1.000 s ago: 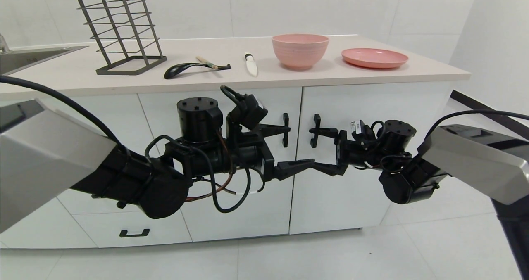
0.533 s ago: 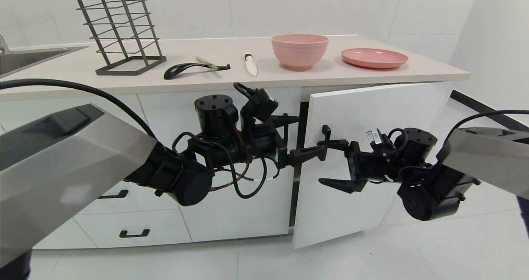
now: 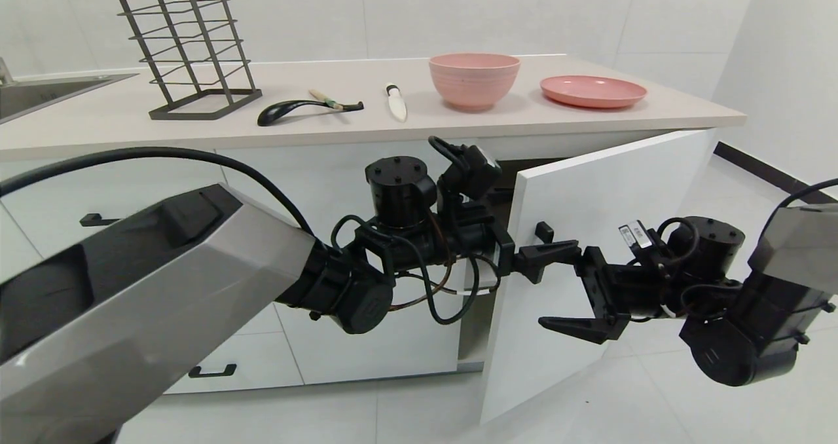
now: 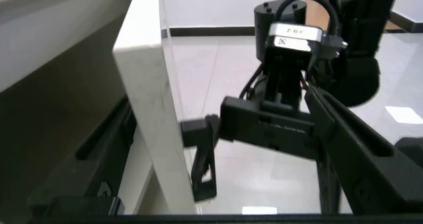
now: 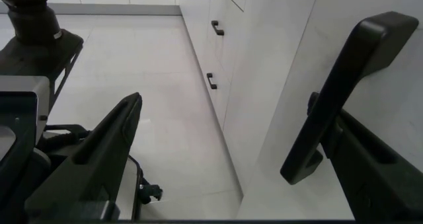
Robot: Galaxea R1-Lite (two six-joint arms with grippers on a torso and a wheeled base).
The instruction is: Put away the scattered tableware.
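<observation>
The left gripper (image 3: 517, 257), spread wide, straddles the open white cabinet door (image 3: 589, 188) as the gaping right gripper (image 3: 550, 287) meets its black handle (image 3: 542, 231), round pink bowl (image 3: 474, 80) and flat pink plate (image 3: 593, 92) on the beige countertop (image 3: 118, 120) above.

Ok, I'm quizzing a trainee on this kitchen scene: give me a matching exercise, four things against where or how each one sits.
1 pink ribbed bowl
2 flat pink plate
3 black curved spoon
4 white cabinet door

A swung open under the beige counter
B at the counter's right end
C beside the dark wire rack
D between the white knife and the plate

Pairs: 1-D, 2-B, 3-C, 4-A
</observation>
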